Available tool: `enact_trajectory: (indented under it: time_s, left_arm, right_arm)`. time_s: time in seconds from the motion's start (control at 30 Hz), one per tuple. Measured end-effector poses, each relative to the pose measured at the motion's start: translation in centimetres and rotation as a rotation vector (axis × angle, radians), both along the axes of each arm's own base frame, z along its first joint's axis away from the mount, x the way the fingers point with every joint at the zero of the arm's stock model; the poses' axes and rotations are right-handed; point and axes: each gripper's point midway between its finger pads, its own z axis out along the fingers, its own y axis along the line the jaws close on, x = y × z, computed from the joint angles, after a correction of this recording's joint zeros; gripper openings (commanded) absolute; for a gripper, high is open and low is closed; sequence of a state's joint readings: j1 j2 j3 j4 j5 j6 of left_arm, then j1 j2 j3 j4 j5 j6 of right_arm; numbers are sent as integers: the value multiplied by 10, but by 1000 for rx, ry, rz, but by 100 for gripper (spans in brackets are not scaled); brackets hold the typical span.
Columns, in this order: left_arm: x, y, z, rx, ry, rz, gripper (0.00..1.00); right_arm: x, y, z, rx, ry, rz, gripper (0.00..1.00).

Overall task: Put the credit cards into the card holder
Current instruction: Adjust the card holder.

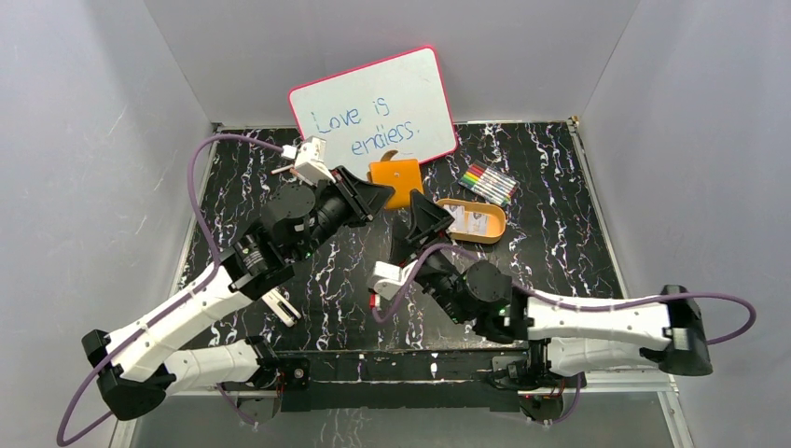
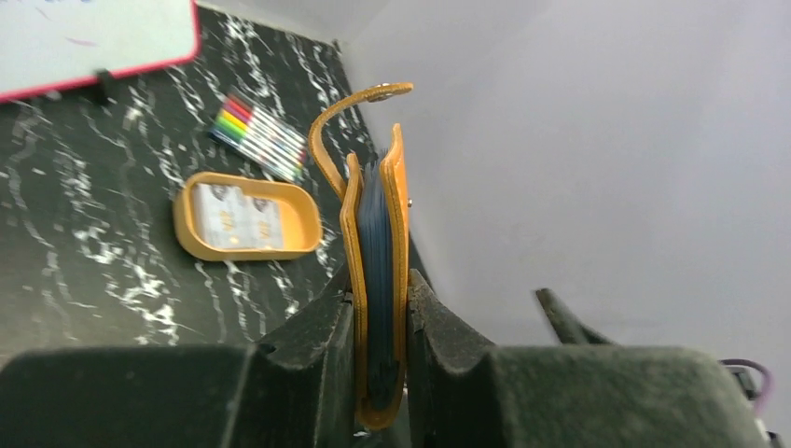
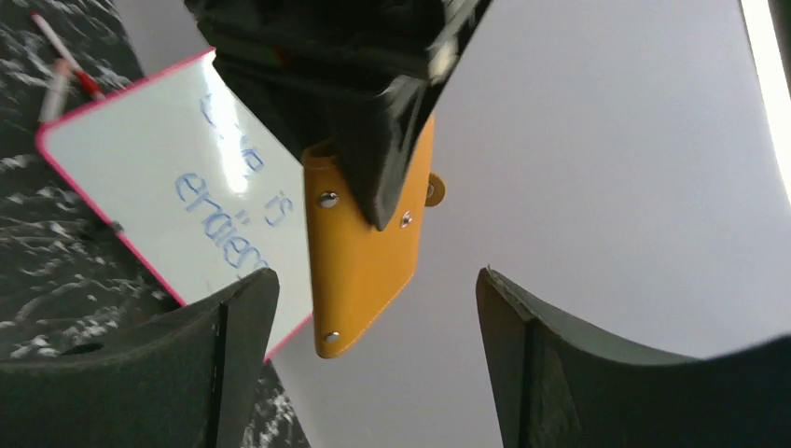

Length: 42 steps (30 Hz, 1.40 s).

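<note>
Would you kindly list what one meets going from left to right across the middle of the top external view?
left gripper → card holder → right gripper → orange tray holding credit cards

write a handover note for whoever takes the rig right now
Left pincer: shut on the card holder, held upright off the table.
Right pincer: open, jaws wide, facing the holder without touching it.
Cards: lying in the orange tray on the table.
Done: holder picked up, its snap strap hanging loose.
Left: spread the covers, which are close together, fetch each card from the tray and slide it into a sleeve.
</note>
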State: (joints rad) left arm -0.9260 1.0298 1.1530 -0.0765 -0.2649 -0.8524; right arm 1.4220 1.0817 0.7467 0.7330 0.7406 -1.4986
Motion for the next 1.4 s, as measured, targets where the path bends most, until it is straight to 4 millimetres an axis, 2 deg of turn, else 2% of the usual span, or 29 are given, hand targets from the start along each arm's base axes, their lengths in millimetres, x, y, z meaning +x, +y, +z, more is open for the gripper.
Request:
enact_trajectory:
  time_s: [0.13,0.23,0.37,0.5,0.63,0.7,0.83,0.97,1.03,1.23,1.4]
  left_arm:
    - [0,18,4,91,-85,31,0]
    - [-13,31,11,156,-157,-6,0]
    - [-47,45,18,206,-239,-134,0]
    - [-88,48,21,193,-301,-317,0]
    - [-127,46,14,167,-327,-504,0]
    - [-145,40,8,158,-328,-614,0]
    - [-168,30,-9,163,-317,-784,0]
    - [-184,31,-36,175,-329,-887,0]
    - [-193,35,-40,167,-387,-931,0]
    - [-218,42,-17,126,-629,-1041,0]
    - [-219,37,-10,139,-713,-1087,0]
  right_arm:
    - [-16,5,13,131,292,161,87]
    - [-25,-7,27,282,512,282,87]
    - [-35,-22,39,408,717,396,86]
    - [-64,-18,58,449,884,550,85]
    - [-93,-17,72,467,1022,680,86]
    - [-109,-16,71,462,1105,739,87]
    - [-136,-15,60,421,1259,819,89]
    - [-158,-16,47,377,1391,876,89]
    - [-167,-18,41,362,1442,894,89]
    - [-183,-24,34,346,1526,942,89]
    - [-193,-17,29,324,1596,980,89]
